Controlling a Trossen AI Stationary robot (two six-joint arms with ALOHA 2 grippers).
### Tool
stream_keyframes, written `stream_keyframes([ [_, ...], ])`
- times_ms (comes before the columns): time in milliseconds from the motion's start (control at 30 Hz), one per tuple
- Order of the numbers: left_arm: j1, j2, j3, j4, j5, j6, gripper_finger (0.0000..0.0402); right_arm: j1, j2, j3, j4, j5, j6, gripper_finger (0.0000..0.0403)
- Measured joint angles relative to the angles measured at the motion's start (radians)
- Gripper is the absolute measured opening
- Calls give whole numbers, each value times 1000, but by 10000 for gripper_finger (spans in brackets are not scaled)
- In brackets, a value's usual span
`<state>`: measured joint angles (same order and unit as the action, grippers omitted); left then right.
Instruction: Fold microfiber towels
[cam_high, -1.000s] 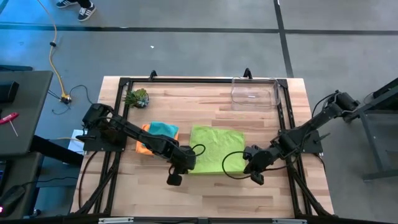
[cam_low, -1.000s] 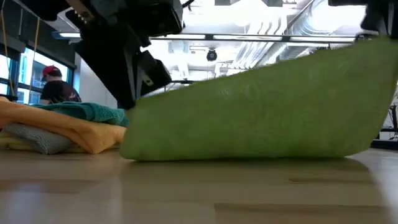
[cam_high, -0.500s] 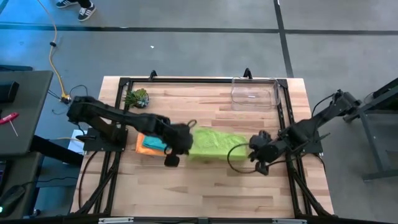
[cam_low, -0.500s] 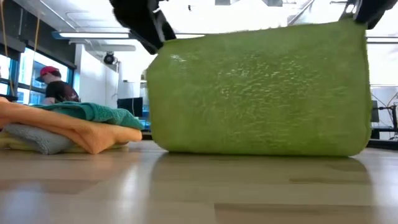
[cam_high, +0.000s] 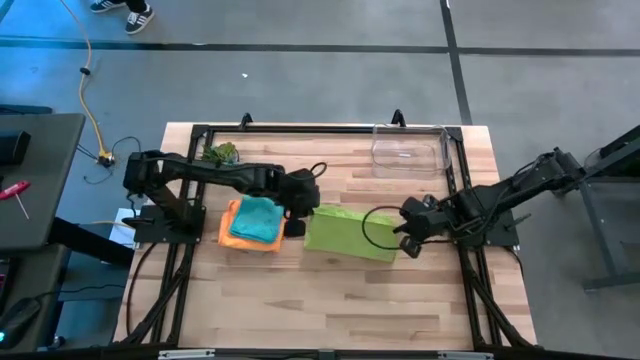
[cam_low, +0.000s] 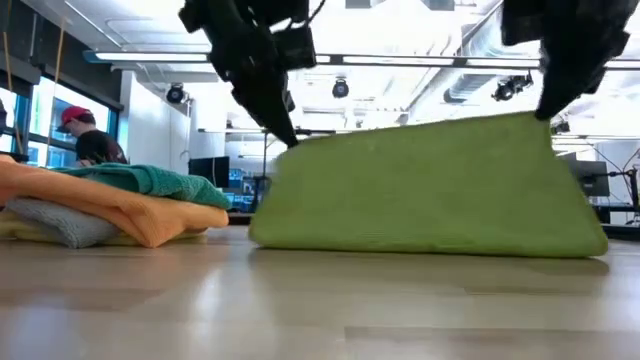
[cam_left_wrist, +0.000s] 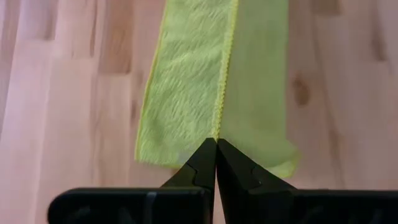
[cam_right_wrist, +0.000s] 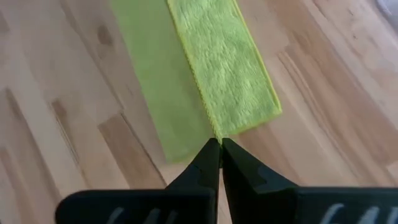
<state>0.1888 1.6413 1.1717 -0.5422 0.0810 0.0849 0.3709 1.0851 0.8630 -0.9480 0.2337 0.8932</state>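
Observation:
The lime green towel (cam_high: 350, 232) lies mid-table, doubled over; in the low view (cam_low: 430, 190) its lower fold rests on the wood and its upper edge is held up. My left gripper (cam_high: 300, 215) is shut on the towel's left end. My right gripper (cam_high: 408, 240) is shut on its right end. To the left is a stack with the teal towel (cam_high: 258, 215) on top, then the orange (cam_high: 230, 235), with the grey (cam_low: 55, 222) and the yellow (cam_low: 12, 232) under them. My left gripper pinches the left end of the towel's raised hemmed edge (cam_left_wrist: 216, 132) between its two fingertips, coming from above. That edge is lifted clear (cam_low: 292, 142); the cloth slopes down from it to the fold on the table. My right gripper pinches the right end of the same hemmed edge (cam_right_wrist: 214, 132) between its two fingertips, coming from above. The edge runs fairly straight between the two grippers. This end stands higher (cam_low: 540, 118), with the cloth hanging to the table below it.
A clear plastic bin (cam_high: 410, 150) stands at the far right. A small green spiky plant (cam_high: 220, 153) is at the far left. A black frame (cam_high: 320, 128) runs around the table. A person (cam_low: 85, 135) sits in the room behind.
Both grippers have carried the lime towel's near edge up and toward the table's far edge, then partly down. The towel, which lay spread flat, is now doubled over and narrower; its far part has stayed on the table.

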Motion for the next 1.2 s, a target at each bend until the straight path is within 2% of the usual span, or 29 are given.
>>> stream_keyframes([
  [233,20,116,1,48,-13,6,0,-46,13,-82,42,-1,35,0],
  [333,26,153,0,48,-42,6,0,-60,21,-121,106,-2,26,0],
  [500,28,189,1,85,-98,9,0,-79,30,-142,113,7,23,0],
  [767,36,184,1,88,-195,24,0,-97,34,-142,120,24,8,0],
  [967,39,174,2,54,-213,24,0,-98,34,-141,103,92,83,0],
  [1200,39,172,2,68,-259,58,0,-97,37,-141,88,91,126,0],
])
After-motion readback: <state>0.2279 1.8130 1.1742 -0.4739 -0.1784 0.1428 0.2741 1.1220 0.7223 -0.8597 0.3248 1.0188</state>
